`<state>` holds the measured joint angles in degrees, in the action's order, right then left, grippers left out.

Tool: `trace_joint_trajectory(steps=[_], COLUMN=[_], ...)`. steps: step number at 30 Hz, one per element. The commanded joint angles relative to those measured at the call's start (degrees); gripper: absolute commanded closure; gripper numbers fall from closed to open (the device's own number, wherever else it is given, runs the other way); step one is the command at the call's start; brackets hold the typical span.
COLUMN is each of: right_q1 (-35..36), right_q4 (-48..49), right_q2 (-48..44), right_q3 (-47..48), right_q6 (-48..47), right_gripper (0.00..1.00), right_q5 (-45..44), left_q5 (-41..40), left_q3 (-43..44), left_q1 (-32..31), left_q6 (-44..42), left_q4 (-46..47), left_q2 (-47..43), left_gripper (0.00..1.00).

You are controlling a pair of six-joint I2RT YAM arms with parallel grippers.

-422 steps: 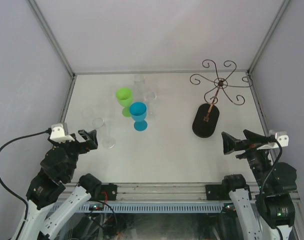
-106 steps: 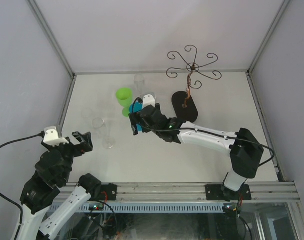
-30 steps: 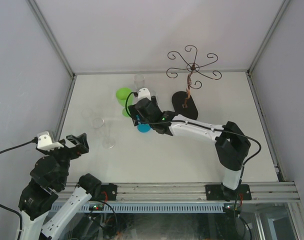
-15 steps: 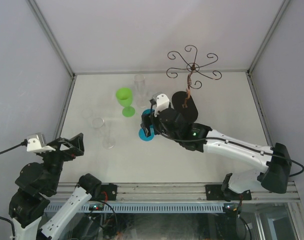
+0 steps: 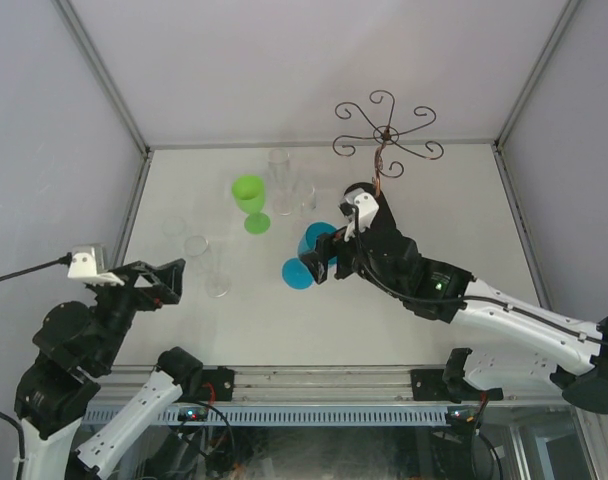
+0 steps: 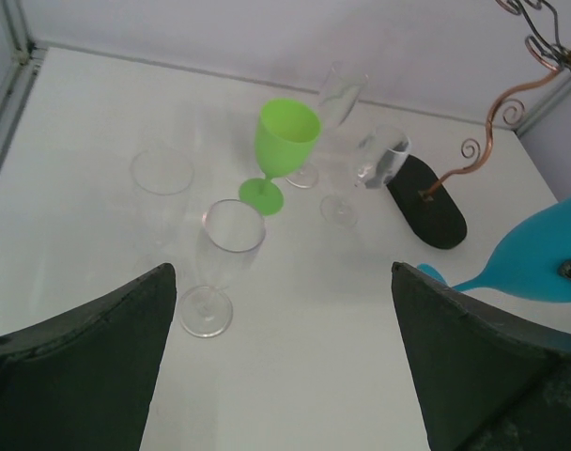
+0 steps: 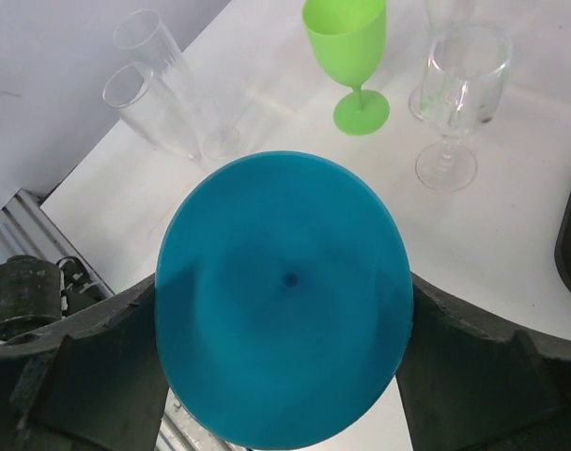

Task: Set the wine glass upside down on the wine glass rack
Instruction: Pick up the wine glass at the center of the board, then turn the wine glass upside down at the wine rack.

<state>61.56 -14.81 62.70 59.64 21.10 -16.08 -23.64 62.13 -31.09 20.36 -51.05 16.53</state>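
Observation:
The blue wine glass is off the table and tilted, its bowl up and right, its round foot down and left. My right gripper is shut on it. In the right wrist view the blue bowl's open mouth faces the camera between my two fingers. The wine glass rack stands at the back, behind and right of the glass; my right arm hides most of its black base. The left wrist view shows the glass near the rack base. My left gripper is open and empty at the near left.
A green wine glass stands left of the blue one, with clear glasses behind it and beside it. More clear glasses stand at the left, close in front of my left gripper. White walls enclose the table.
My right gripper has lifted the blue glass off the table, tipped it over and drawn it right and nearer. The left arm has shifted slightly; its gripper stays open.

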Motion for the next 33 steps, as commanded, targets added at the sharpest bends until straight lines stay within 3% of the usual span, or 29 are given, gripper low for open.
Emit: trace_joint_trajectory(steps=[1,5,8,18,27,33], right_q1=[0.45,0.4,0.4,0.32,0.32,0.32], right_q4=[1.46,1.71,2.12,3.95,11.65,17.73], right_q2=[-4.37,-8.24,-11.0,-18.17,-20.92,-20.75], right_q3=[-1.83,-3.41,-4.59,-7.52,-8.75,-8.77], right_q6=[2.44,3.21,3.71,4.37,4.12,2.53], right_gripper=[0.22,0.22,0.22,0.23,0.23,0.23], right_q5=[-0.31,-1.52,-2.01,-5.35,-4.29,-2.36], left_q5=[8.62,14.34,13.36,-1.05,8.11,9.8], left_q3=[1.85,1.14,0.77,-4.83,-14.56,-14.75], left_q1=[0.34,-0.11,-3.28,-27.09,-27.63,-27.7], left_q6=[0.24,2.33,3.73,7.86,13.71,15.53], left_q4=[4.87,8.9,11.01,21.37,38.84,39.71], left_q2=[5.22,8.8,10.53,17.45,16.01,19.65], left_gripper=[0.02,0.07,0.09,0.11,0.11,0.15])
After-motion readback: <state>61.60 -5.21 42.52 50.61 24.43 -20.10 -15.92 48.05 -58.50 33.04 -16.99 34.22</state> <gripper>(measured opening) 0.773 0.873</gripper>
